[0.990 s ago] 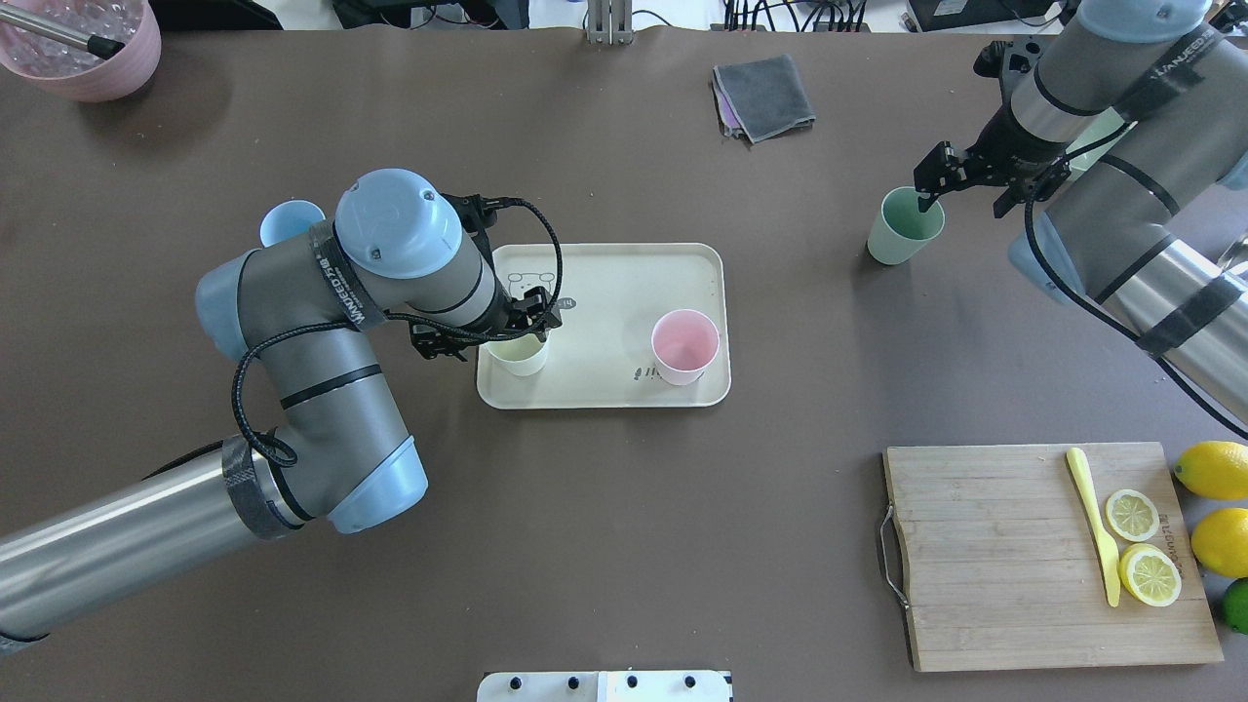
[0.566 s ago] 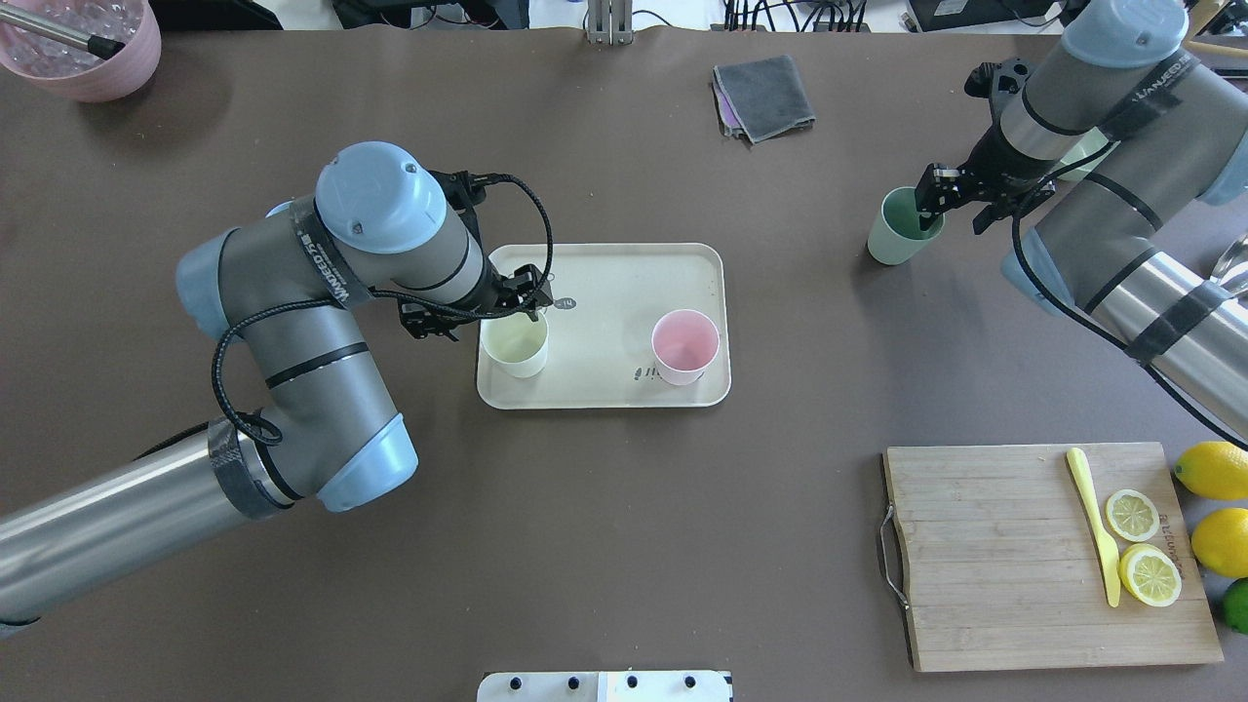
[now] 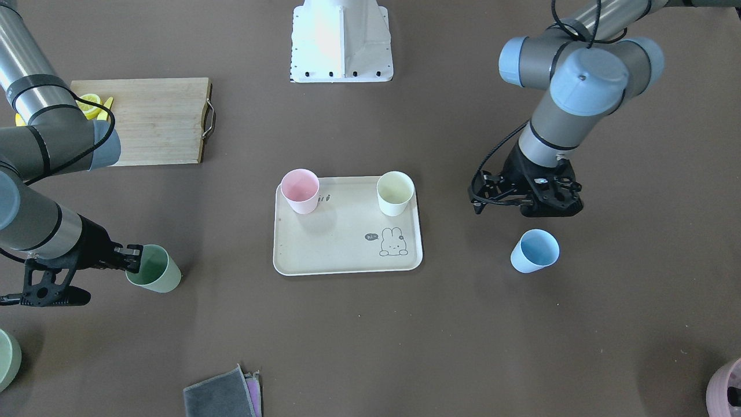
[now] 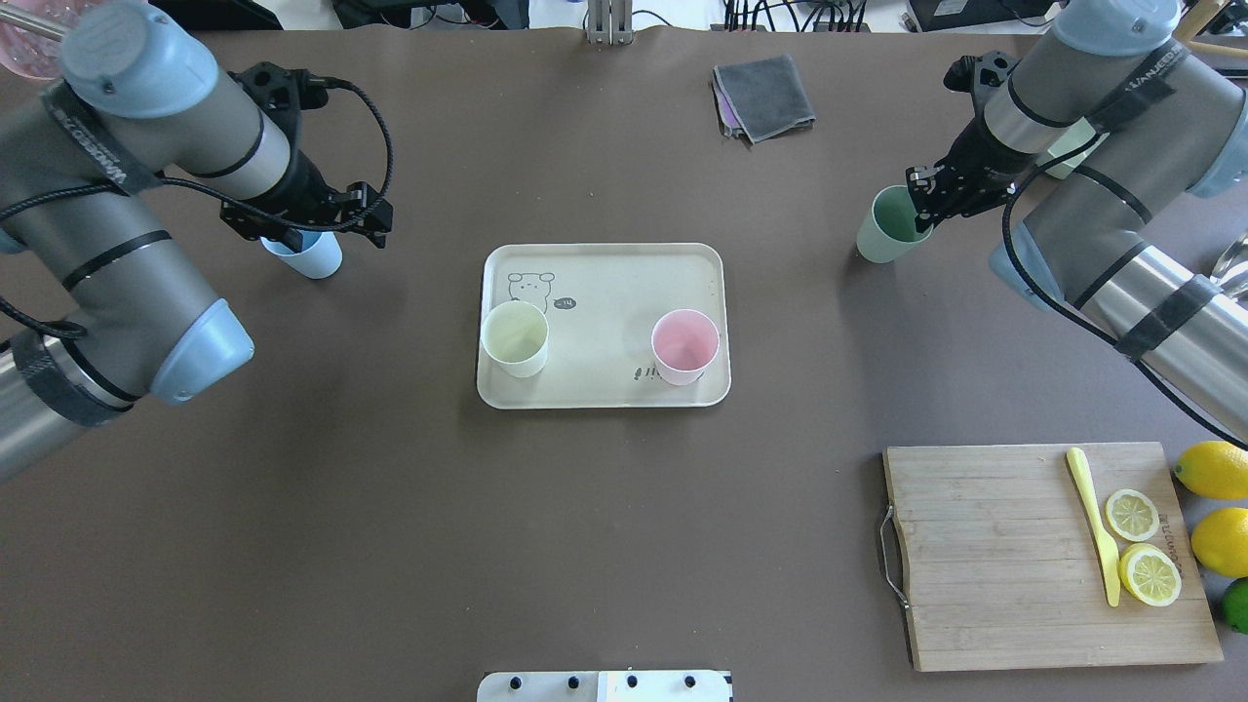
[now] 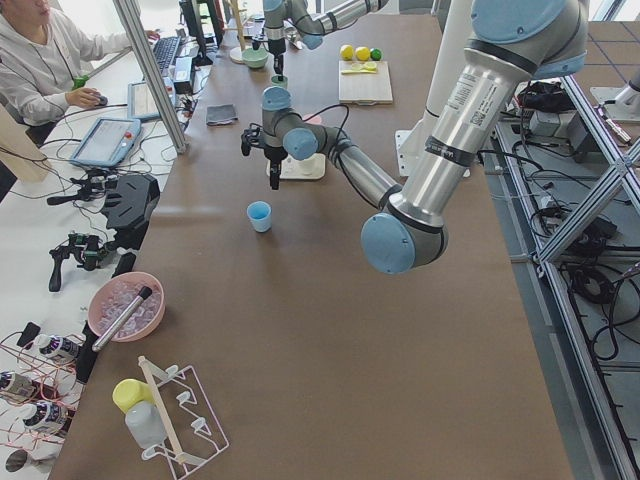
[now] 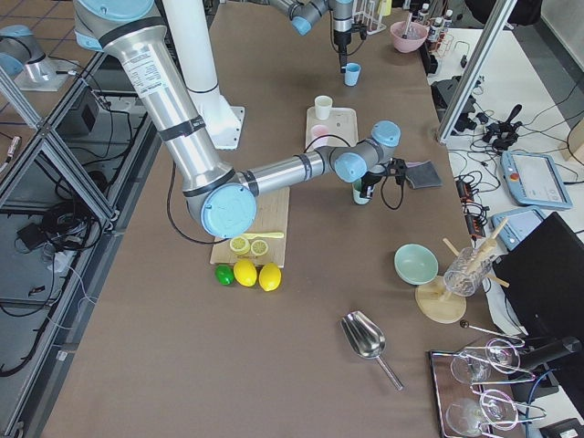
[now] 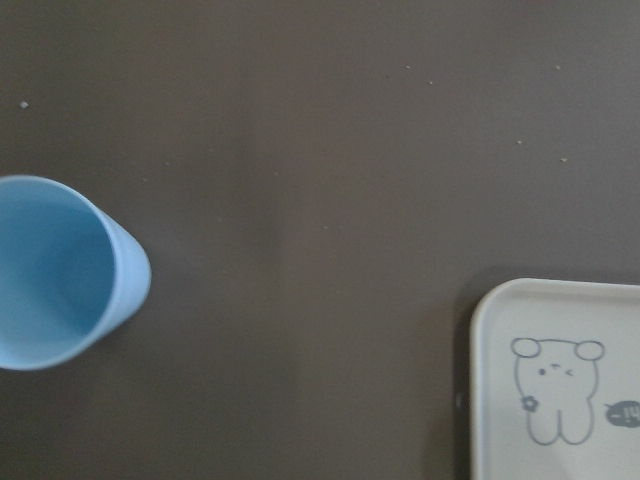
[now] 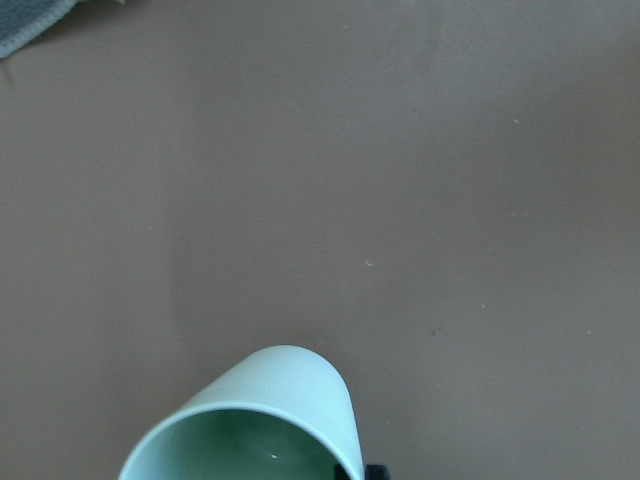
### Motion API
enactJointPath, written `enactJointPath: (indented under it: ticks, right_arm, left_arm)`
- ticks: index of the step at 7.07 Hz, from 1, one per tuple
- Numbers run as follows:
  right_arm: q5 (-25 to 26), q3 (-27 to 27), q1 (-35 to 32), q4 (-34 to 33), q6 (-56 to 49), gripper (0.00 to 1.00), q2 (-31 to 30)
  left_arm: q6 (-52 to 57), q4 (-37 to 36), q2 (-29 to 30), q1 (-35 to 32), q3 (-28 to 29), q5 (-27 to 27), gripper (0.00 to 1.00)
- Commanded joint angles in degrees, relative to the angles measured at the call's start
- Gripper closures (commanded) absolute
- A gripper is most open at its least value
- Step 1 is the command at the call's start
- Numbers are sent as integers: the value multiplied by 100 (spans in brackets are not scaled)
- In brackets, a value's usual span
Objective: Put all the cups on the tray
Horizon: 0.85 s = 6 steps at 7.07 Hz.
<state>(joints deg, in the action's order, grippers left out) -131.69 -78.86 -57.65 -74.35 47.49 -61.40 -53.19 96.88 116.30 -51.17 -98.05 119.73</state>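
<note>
The cream tray lies mid-table and holds the cream-white cup and the pink cup, both upright. The light blue cup stands on the table left of the tray and shows in the left wrist view. My left gripper hovers above it, open and empty, with its fingers mostly hidden under the wrist. The sage green cup is right of the tray and slightly tilted. My right gripper is shut on its rim, with one finger inside.
A wooden cutting board with lemon slices and a yellow knife lies front right, with whole lemons beside it. A folded grey cloth lies at the back. A pink bowl and a green bowl sit at the table's far corners.
My left gripper let go of the cream-white cup on the tray and swung left to above the blue cup. My right gripper closed on the green cup's rim and shifted it slightly left.
</note>
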Motion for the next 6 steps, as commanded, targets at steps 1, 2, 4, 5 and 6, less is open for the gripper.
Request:
enactJointPath:
  ticks: [1, 2, 4, 5, 6]
  right_arm:
    - [-41, -41, 357, 8, 923, 100, 582]
    - [-32, -33, 586, -9, 1416, 100, 881]
    - [20, -50, 1095, 34, 2181, 100, 1330]
    - [142, -50, 1385, 34, 2281, 100, 1367]
    - [405, -50, 1614, 26, 2369, 100, 1385]
  left_arm:
    - [834, -3, -222, -489, 336, 112, 3]
    - [1028, 58, -213, -656, 652, 112, 5]
    - [960, 67, -160, -676, 874, 112, 8]
    - [951, 67, -125, -658, 893, 112, 8]
    - [951, 76, -55, -632, 997, 121, 8]
